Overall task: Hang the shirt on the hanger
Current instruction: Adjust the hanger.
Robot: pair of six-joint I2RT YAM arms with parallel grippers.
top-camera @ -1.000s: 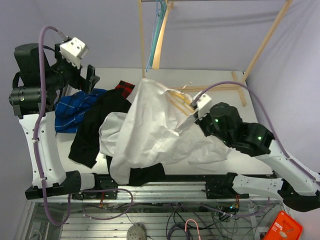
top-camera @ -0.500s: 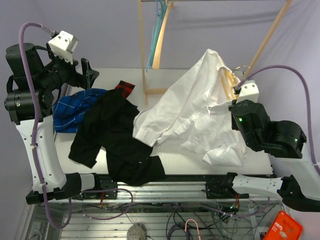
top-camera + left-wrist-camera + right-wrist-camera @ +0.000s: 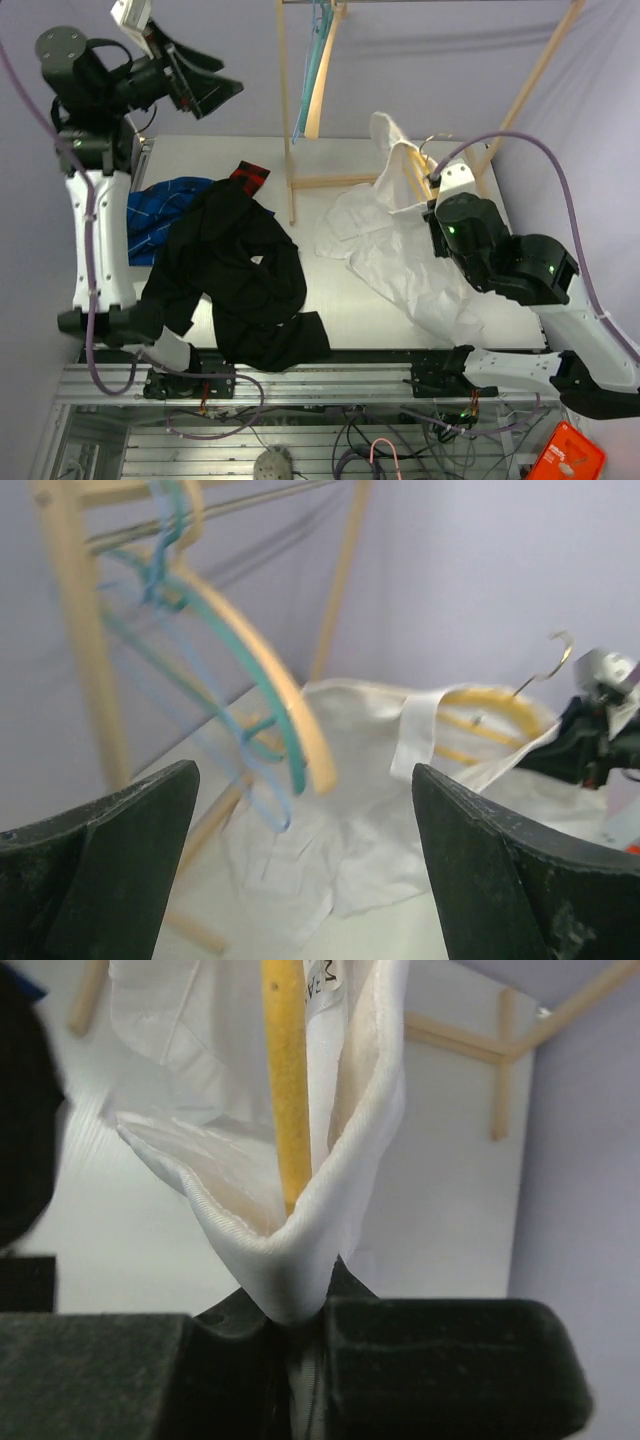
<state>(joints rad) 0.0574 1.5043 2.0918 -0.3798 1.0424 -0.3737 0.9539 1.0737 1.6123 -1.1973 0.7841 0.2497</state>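
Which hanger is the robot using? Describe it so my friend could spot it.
Look to the table's right side, where the white shirt is pinched by the right gripper. Inside its collar is the thin yellow hanger with a wire hook; the wooden hanger and teal hanger hang on the rack.

The left arm [image 3: 95,230] stands tall from its base at the near left corner of the tabletop [image 3: 345,300]. Its white upright link rises to a dark elbow and wrist high above the far left corner. The left gripper [image 3: 228,80] points right and slightly down, its two dark fingers [image 3: 110,870] spread wide with nothing between them.

The right arm [image 3: 520,270] runs from the near right corner up and inward, its bulky dark joints folded over the right side of the tabletop. The right gripper [image 3: 297,1310] reaches toward the far left, its fingers [image 3: 440,1360] pressed together, pinching a fold of the shirt [image 3: 300,1260].
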